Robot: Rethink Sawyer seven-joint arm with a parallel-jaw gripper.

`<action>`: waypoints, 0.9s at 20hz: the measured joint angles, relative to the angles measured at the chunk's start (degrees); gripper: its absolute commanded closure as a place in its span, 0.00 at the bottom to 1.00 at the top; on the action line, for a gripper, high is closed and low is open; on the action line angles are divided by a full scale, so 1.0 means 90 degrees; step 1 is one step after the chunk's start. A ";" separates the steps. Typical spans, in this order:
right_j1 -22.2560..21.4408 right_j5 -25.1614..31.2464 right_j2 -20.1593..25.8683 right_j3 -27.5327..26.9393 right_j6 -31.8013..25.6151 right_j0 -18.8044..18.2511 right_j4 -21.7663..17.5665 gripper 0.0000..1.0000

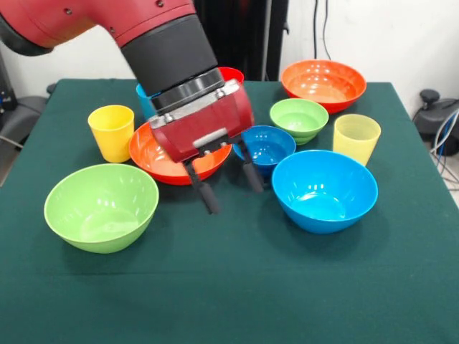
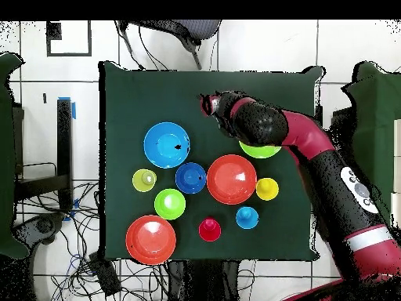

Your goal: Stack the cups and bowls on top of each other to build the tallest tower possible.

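Observation:
My gripper (image 1: 231,188) is open and empty. It hangs well above the cloth, in front of a wide orange-red bowl (image 1: 161,159) and the small dark blue bowl (image 1: 267,147). In the overhead view the gripper (image 2: 208,104) shows at the arm's end. The big green bowl (image 1: 100,206) sits at the front left and the big blue bowl (image 1: 324,190) at the front right. The small green bowl (image 1: 299,118) and the second orange-red bowl (image 1: 323,84) are at the back right. The yellow cup (image 1: 111,132) and the ribbed pale yellow cup (image 1: 356,137) stand upright. The light blue cup (image 1: 143,100) and the red cup (image 1: 233,74) are partly hidden behind the arm. No tower shows; every bowl stands alone.
The green-covered table (image 1: 237,287) has its front edge near the bottom of the front view. In the overhead view a chair (image 2: 168,31) stands past the table's far edge and cables (image 2: 86,266) lie on the floor beside the table.

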 measured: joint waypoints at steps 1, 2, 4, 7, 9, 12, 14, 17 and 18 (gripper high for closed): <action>0.0018 0.0067 0.0020 0.0001 0.0000 0.0019 0.0051 0.00; 0.0051 0.0205 0.0051 0.0002 0.0000 0.0054 0.0128 0.00; 0.0099 0.0491 0.0109 0.0011 0.0000 0.0110 0.0236 0.00; 0.0188 0.0808 0.0201 0.0040 0.0000 0.0157 0.0309 0.00; 0.0231 0.0925 0.0235 0.0056 0.0000 0.0176 0.0315 0.00; 0.0309 0.1121 0.0254 0.0095 0.0000 0.0249 0.0314 0.00; 0.0336 0.1150 0.0242 0.0095 0.0000 0.0307 0.0312 0.00; 0.0345 0.1177 0.0188 0.0093 0.0000 0.0437 0.0312 0.00; 0.0345 0.1189 0.0162 0.0093 0.0000 0.0481 0.0309 0.00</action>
